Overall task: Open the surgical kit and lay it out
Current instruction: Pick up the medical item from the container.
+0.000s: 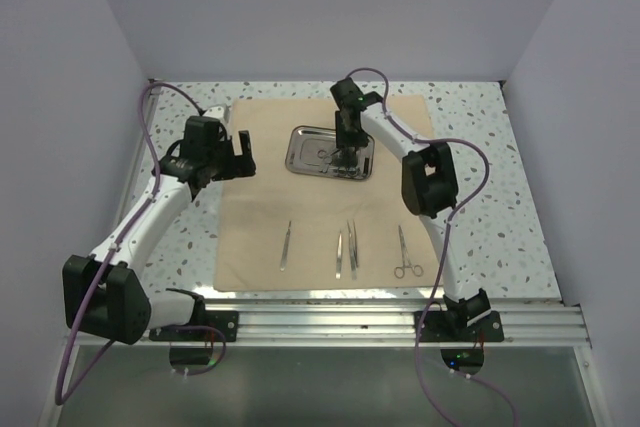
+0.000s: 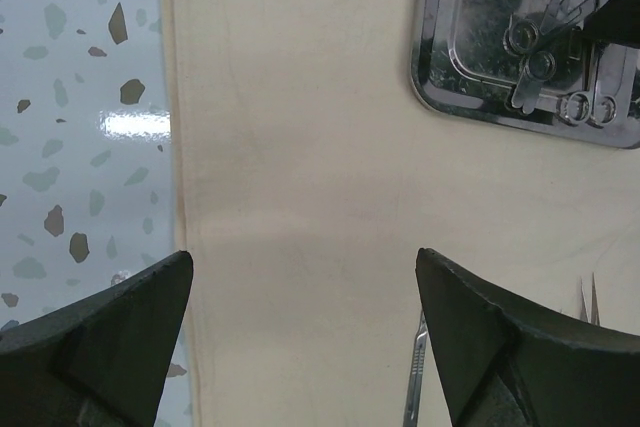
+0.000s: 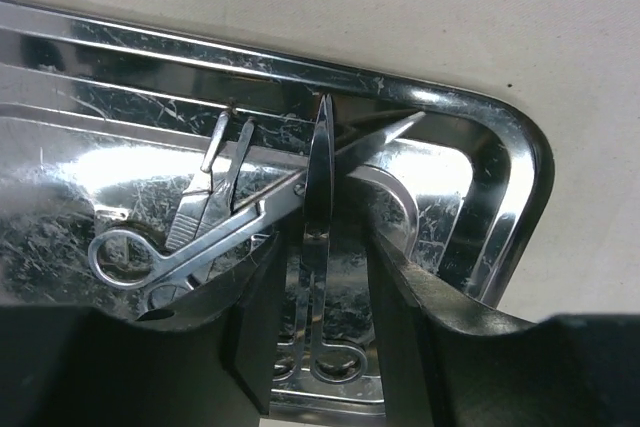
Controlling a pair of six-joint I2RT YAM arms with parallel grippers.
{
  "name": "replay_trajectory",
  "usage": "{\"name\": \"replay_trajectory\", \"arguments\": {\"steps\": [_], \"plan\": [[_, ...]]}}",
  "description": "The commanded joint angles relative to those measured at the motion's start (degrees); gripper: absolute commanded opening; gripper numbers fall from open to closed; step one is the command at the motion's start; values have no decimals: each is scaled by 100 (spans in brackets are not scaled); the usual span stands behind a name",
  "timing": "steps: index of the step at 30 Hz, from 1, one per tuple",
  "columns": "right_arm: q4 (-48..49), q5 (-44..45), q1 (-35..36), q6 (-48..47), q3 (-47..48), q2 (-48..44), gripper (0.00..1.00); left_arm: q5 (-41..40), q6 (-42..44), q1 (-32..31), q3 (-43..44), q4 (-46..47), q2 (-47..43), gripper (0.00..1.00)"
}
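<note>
Tan cloth [image 1: 260, 207] lies opened flat on the speckled table [image 1: 500, 207], so the unwrapping looks done to me. Its steel tray [image 1: 300, 137] sits on the far middle of the cloth. Along the near edge four pieces are laid out apart in a row: a slim straight tool [image 1: 285, 244], two tweezers [image 1: 339, 254] side by side, and ring-handled forceps [image 1: 405, 255] at the right. At least two ring-handled pieces are left in the tray: scissors [image 3: 200, 237] and a slimmer one [image 3: 317, 177] crossing them. My right gripper [image 3: 320, 242] is down in the tray, jaws part-way apart astride that slimmer one, not visibly pinching it. My left gripper [image 2: 305, 347] hangs wide apart and empty over the cloth's left side.
</note>
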Motion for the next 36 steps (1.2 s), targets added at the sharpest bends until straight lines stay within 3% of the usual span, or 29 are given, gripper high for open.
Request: {"name": "replay_trajectory", "arguments": {"steps": [1, 6, 14, 17, 19, 20, 26, 36], "plan": [[-54, 46, 7, 66, 191, 190, 43, 38, 159, 69, 28, 141, 64, 96], [-98, 20, 15, 92, 262, 375, 42, 47, 194, 95, 19, 124, 143, 96], [-739, 512, 68, -4, 762, 945, 25, 11, 168, 192, -69, 142, 134, 95], [-853, 469, 68, 4, 737, 1069, 17, 12, 177, 218, -86, 142, 152, 95], [-871, 433, 68, 22, 702, 1096, 2, 11, 194, 236, -78, 133, 169, 95], [-854, 416, 68, 31, 640, 1113, 0, 20, 212, 245, -69, 133, 178, 95], [-652, 372, 68, -57, 473, 745, 0, 55, 282, 262, 72, 80, 301, 95], [-485, 293, 59, -163, 298, -933, 0, 257, 282, 262, 695, 10, 556, 95]]}}
